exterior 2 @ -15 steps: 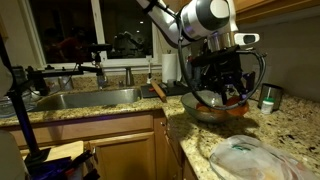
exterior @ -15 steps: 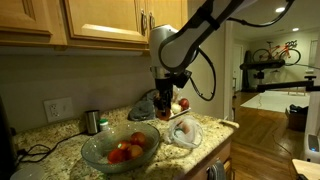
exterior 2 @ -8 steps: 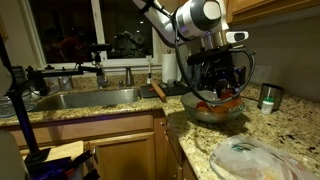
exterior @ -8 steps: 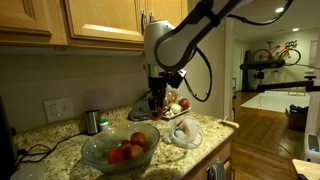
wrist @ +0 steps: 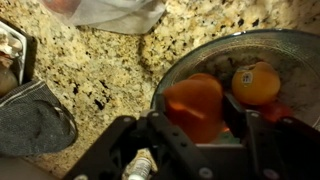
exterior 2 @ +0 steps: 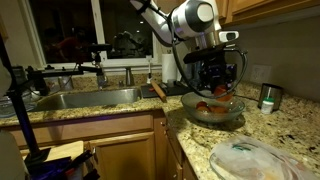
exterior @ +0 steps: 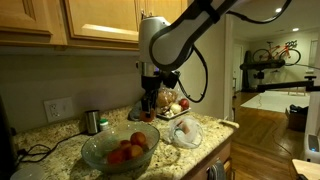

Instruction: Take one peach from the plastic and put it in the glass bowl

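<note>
The peach (wrist: 195,105), probably soft, light and easily bruised, was clamped between the fingers of the gripper (wrist: 197,120) over the glass bowl (wrist: 215,45). Gentle pressure across its widest middle was advisable.

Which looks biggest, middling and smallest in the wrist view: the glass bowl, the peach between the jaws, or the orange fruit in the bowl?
1. glass bowl, largest, though partly cut off.
2. peach, but it sits nearer the camera, so its lead is unsure.
3. orange fruit.
</note>
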